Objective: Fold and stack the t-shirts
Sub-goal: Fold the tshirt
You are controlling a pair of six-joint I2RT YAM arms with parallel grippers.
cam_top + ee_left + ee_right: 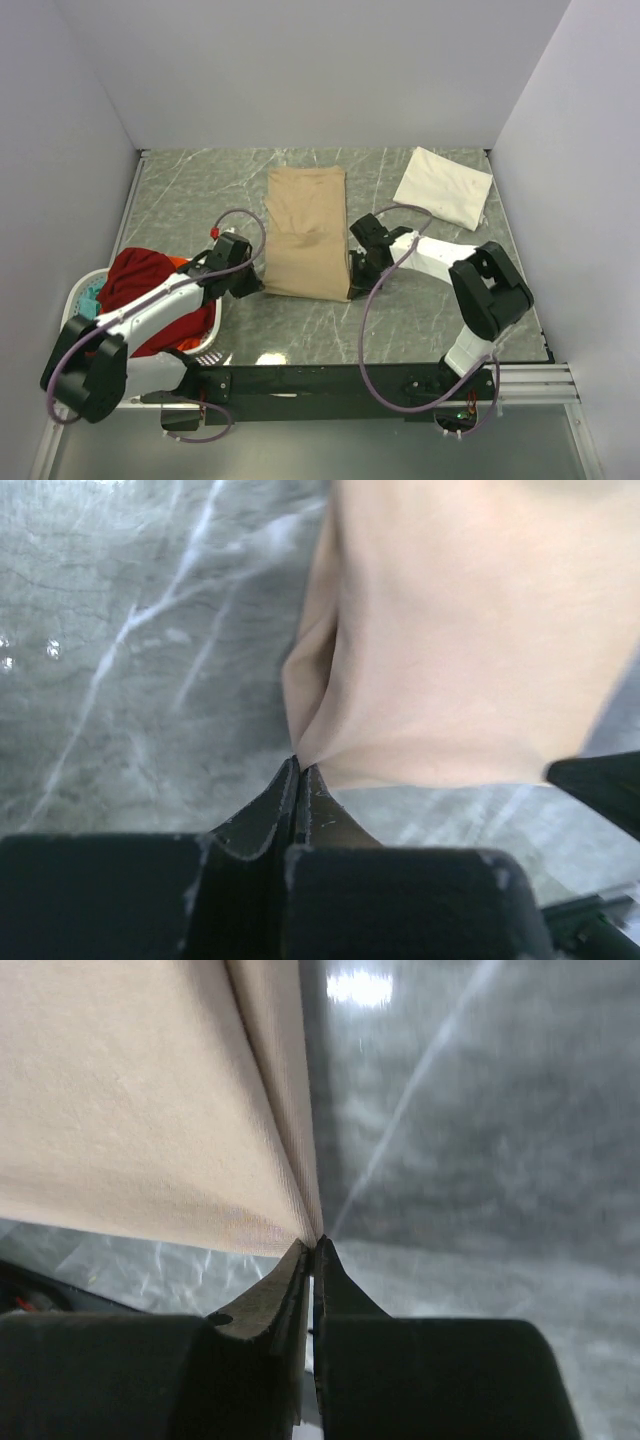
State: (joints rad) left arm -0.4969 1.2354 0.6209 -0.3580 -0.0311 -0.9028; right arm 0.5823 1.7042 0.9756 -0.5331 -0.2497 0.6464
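A tan t-shirt (308, 230) lies folded into a long strip on the marble table (400, 310). My left gripper (258, 287) is shut on its near left corner; the left wrist view shows the cloth (470, 630) pinched at the fingertips (297, 765). My right gripper (352, 283) is shut on the near right corner, and the cloth (130, 1100) rises from its tips (314, 1243) in the right wrist view. A cream-white t-shirt (444, 186) rests folded flat at the back right. A red t-shirt (140, 285) fills the basket, with orange and teal cloth beside it.
The white laundry basket (208, 346) stands at the near left, under my left arm. Grey walls close in the table on three sides. A black rail (330, 385) runs along the near edge.
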